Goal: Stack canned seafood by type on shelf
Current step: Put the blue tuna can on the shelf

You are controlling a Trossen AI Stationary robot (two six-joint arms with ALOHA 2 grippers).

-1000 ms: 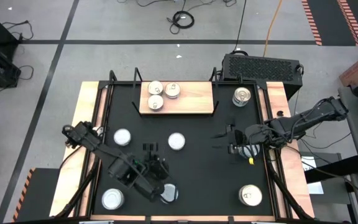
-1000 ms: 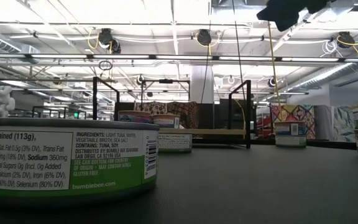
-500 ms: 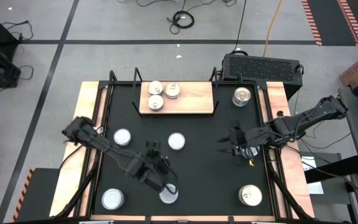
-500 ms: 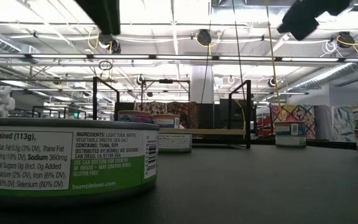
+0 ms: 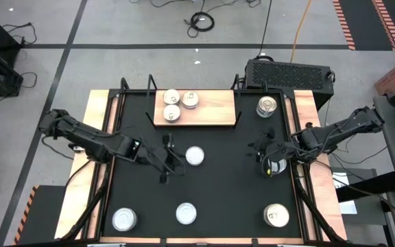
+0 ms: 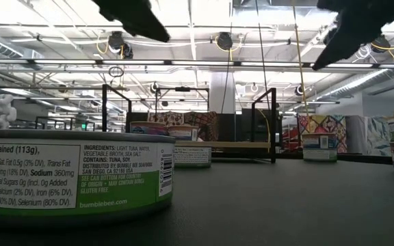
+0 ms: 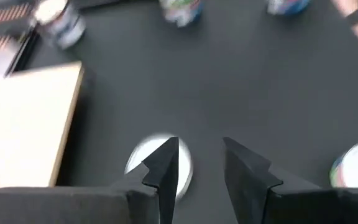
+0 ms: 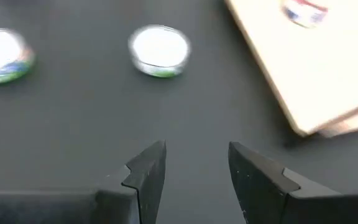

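The left arm reaches in from nine o'clock across the black counter, its left gripper empty with jaws partly apart, just beside a short round silvery tin near the middle. The right arm reaches in from three o'clock; its right gripper stands wide and empty. At twelve o'clock the light rectangular wooden shelf carries three cream-topped tins clustered together. The left wrist view shows that middle tin partly hidden behind one finger. The low view alone shows a green-and-white printed tin label close up.
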